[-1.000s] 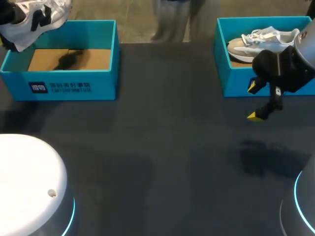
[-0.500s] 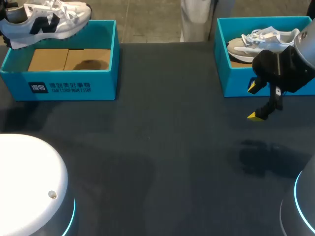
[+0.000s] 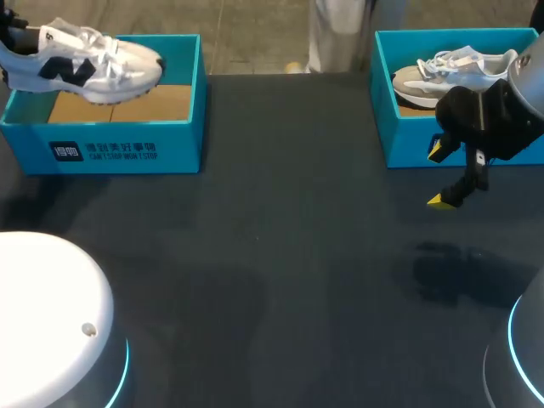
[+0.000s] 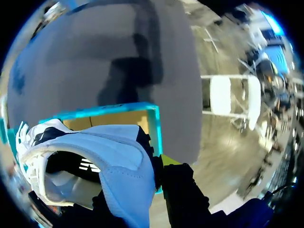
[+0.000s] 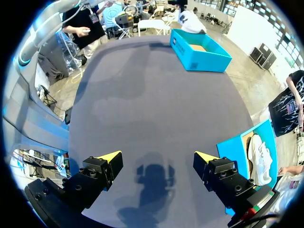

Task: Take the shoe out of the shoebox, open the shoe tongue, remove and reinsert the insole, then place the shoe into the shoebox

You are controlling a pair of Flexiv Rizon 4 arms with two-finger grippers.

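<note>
A white shoe with navy markings hangs level over the open left teal shoebox, its toe pointing right. My left gripper is shut on the shoe's heel collar; one yellow tip shows beside the heel and the other is hidden by the shoe. The sole does not touch the box's cardboard floor. My right gripper hangs open and empty above the table, just in front of the right teal shoebox. In the right wrist view this gripper has only bare table between its fingers.
The right shoebox holds a beige and white shoe. My arms' white bases sit at the near left and near right corners. The dark table stretches between the two boxes.
The left gripper has turned the shoe, from tilted above the box's far left corner to level over the box. The right arm has not moved.
</note>
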